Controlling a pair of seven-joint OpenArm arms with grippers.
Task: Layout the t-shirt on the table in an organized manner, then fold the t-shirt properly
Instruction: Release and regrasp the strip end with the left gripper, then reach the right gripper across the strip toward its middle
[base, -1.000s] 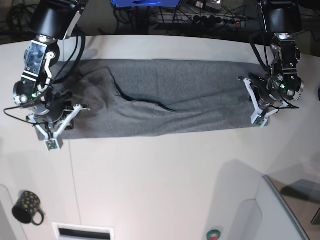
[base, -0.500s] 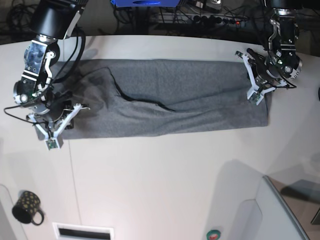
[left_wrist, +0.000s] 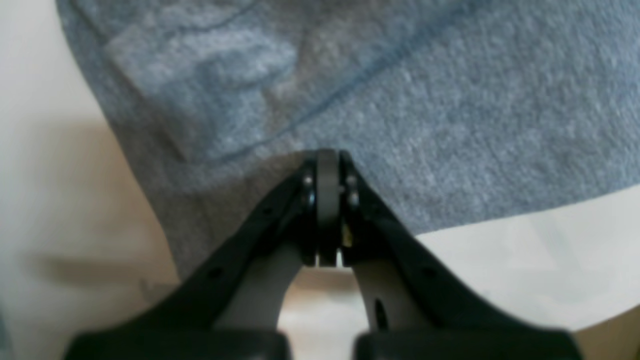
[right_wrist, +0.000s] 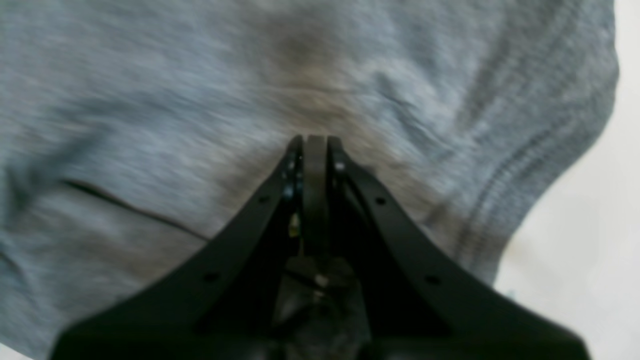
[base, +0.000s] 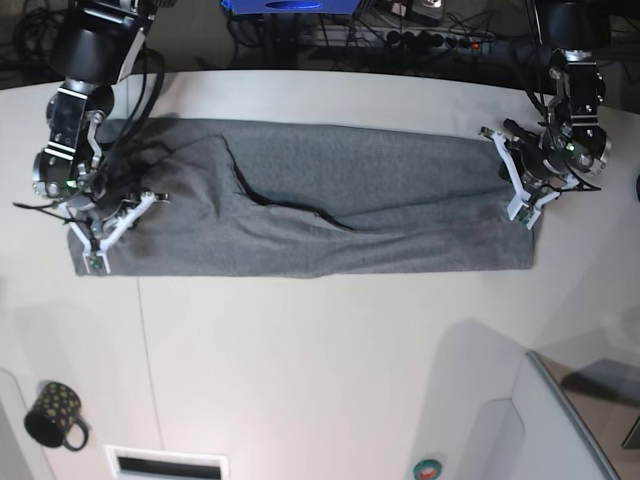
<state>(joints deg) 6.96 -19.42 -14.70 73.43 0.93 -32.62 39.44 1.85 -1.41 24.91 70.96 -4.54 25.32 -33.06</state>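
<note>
Well, t-shirt (base: 370, 200) (no legible writing)

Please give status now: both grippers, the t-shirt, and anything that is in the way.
Left gripper shut, right gripper shut, both over shirt ends. T-shirt a long band on table, crease mid-cloth. Mug well clear.

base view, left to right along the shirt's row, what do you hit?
right gripper over the shirt's left end → t-shirt, a long grey band across the table → left gripper over its right end.
</note>
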